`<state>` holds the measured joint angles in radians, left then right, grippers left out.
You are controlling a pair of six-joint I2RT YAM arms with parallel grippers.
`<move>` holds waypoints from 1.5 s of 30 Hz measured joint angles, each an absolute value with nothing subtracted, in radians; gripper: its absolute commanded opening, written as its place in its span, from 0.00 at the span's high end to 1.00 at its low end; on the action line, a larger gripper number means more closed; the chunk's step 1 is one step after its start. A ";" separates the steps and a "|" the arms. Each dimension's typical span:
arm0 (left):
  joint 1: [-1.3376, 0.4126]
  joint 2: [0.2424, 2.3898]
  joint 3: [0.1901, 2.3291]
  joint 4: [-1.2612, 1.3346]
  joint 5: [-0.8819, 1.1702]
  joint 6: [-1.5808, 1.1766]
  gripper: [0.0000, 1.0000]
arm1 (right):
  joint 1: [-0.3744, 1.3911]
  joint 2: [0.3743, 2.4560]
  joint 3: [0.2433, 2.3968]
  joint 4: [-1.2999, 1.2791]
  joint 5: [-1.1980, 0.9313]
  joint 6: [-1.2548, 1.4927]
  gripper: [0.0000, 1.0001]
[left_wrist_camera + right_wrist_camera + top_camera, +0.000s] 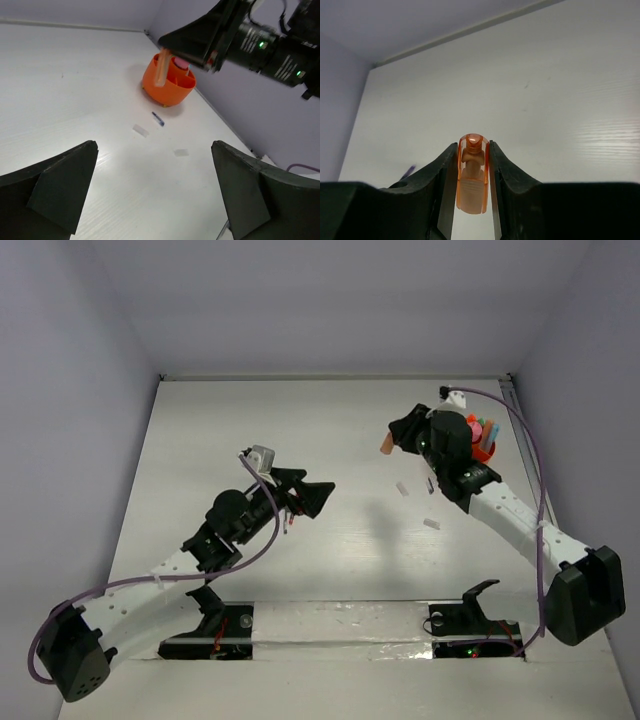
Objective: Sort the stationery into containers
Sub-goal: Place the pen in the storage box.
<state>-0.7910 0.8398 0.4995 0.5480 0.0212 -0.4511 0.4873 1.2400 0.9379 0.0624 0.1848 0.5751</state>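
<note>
My right gripper (473, 150) is shut on an orange highlighter (473, 172) with a clear orange cap, which stands between its pads. From above, that gripper (393, 443) hangs over the table just left of the round orange container (486, 452), which holds several pens. My left gripper (155, 185) is open with nothing between its fingers, and the top view places it (318, 495) near mid-table. In the left wrist view the container (168, 87) sits ahead by the wall, with the held highlighter (161, 67) in front of it. A small blue pen piece (158, 119) lies near the container.
Two pale eraser-like bits (141, 130) (181, 152) lie on the white table between the grippers; the top view shows them too (402, 488) (432, 523). Purple-grey walls close in the table's back and sides. The right arm's cable loops beside the container.
</note>
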 measured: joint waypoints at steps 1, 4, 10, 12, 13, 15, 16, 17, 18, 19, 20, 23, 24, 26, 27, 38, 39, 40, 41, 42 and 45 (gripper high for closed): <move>-0.791 0.822 0.477 0.549 0.014 -0.451 0.01 | 0.467 1.234 0.938 0.057 0.202 0.566 1.00; -0.791 0.800 0.426 0.548 0.003 -0.447 0.01 | 0.396 1.190 0.918 0.054 0.264 0.538 1.00; -0.791 0.824 0.365 0.558 0.019 -0.437 0.01 | 0.217 1.082 0.810 0.079 0.399 0.511 1.00; -0.791 0.836 0.354 0.566 0.026 -0.429 0.01 | 0.172 1.066 0.773 0.091 0.443 0.511 1.00; -0.791 0.841 0.350 0.569 0.027 -0.426 0.01 | 0.155 1.062 0.758 0.097 0.459 0.511 1.00; -0.791 0.845 0.339 0.584 0.028 -0.412 0.01 | 0.121 1.061 0.730 0.111 0.495 0.512 1.00; -0.791 0.845 0.338 0.585 0.028 -0.410 0.01 | 0.108 1.062 0.719 0.117 0.507 0.512 1.00; -0.791 0.845 0.335 0.590 0.028 -0.403 0.01 | 0.095 1.063 0.709 0.128 0.521 0.512 1.00; -0.791 0.845 0.334 0.593 0.028 -0.398 0.01 | 0.081 1.066 0.700 0.141 0.533 0.512 1.00; -0.791 0.845 0.333 0.596 0.027 -0.393 0.01 | 0.074 1.070 0.695 0.150 0.544 0.512 1.00; -0.791 0.844 0.332 0.600 0.027 -0.389 0.01 | 0.063 1.077 0.687 0.167 0.556 0.512 1.00; -0.791 0.844 0.322 0.615 0.026 -0.379 0.01 | 0.043 1.104 0.678 0.205 0.582 0.511 1.00; -0.791 0.844 0.319 0.616 0.026 -0.378 0.01 | 0.039 1.119 0.678 0.221 0.590 0.511 1.00; -0.791 0.847 0.317 0.617 0.026 -0.374 0.01 | 0.035 1.150 0.678 0.253 0.606 0.508 1.00; -0.791 0.849 0.317 0.619 0.026 -0.374 0.01 | 0.032 1.169 0.678 0.269 0.612 0.506 1.00; -0.791 0.851 0.309 0.632 0.025 -0.368 0.01 | 0.019 1.275 0.677 0.363 0.628 0.505 1.00; -0.791 0.853 0.309 0.632 0.025 -0.368 0.01 | 0.019 1.283 0.677 0.369 0.628 0.505 1.00; -0.791 0.856 0.309 0.635 0.025 -0.368 0.01 | 0.019 1.292 0.677 0.375 0.628 0.506 1.00; -0.791 0.860 0.309 0.638 0.025 -0.368 0.01 | 0.019 1.301 0.677 0.377 0.628 0.508 0.99; -0.791 0.862 0.309 0.640 0.025 -0.367 0.01 | 0.019 1.309 0.677 0.379 0.628 0.510 0.98; -0.791 0.867 0.309 0.640 0.022 -0.367 0.01 | 0.019 1.319 0.664 0.383 0.627 0.521 0.94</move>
<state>-0.7906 0.8665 0.3088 0.6395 0.0219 -0.3672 0.0189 1.3186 0.6640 0.3832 0.6266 0.5205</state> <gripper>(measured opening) 0.990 0.337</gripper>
